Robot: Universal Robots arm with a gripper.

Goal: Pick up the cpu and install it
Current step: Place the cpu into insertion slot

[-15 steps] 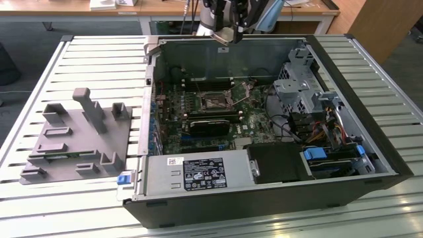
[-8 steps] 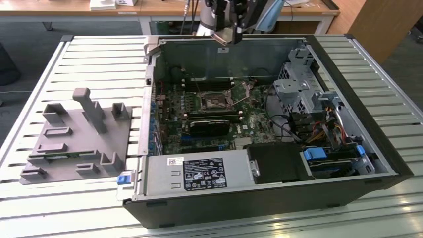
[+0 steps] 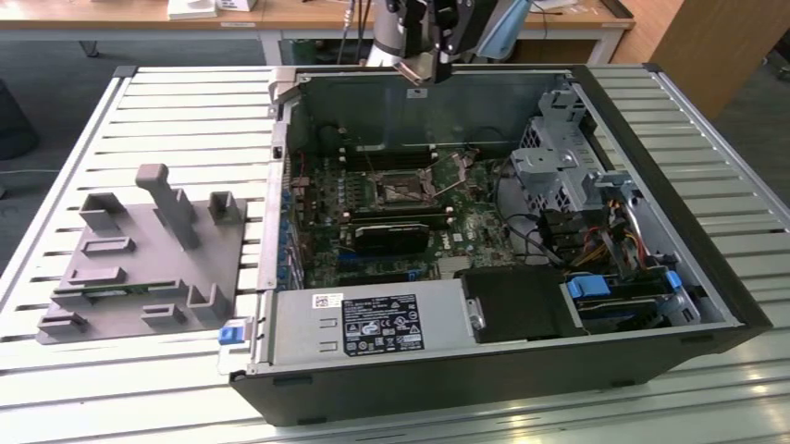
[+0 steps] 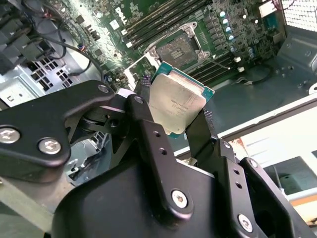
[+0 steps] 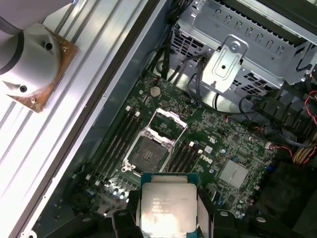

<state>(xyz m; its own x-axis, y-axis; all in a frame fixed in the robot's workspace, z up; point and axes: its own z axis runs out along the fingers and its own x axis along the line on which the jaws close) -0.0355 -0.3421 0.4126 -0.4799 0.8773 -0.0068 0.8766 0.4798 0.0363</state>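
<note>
The cpu (image 4: 179, 99), a flat square chip with a shiny silver top and green rim, sits between my gripper's (image 4: 173, 106) black fingers (image 4: 143, 116), which are shut on its edges. It also shows in the first wrist view as the cpu (image 5: 168, 206) in the gripper (image 5: 168, 218). The chip hangs in the air above the motherboard, some way off the black socket (image 5: 147, 152), whose metal frame (image 5: 167, 121) stands flipped open. The same socket (image 4: 177, 48) lies beyond the chip. In the exterior view the arm (image 3: 420, 37) hovers over the case's far wall, above the socket (image 3: 401, 191).
The open computer case (image 3: 284, 185) lies on a slatted metal table (image 3: 173, 120). Memory sticks (image 5: 116, 144) flank the socket. A metal drive cage (image 3: 556, 166), cables (image 3: 593, 245) and the power supply (image 3: 370, 324) crowd the case. A grey parts holder (image 3: 136, 268) sits at the exterior view's left.
</note>
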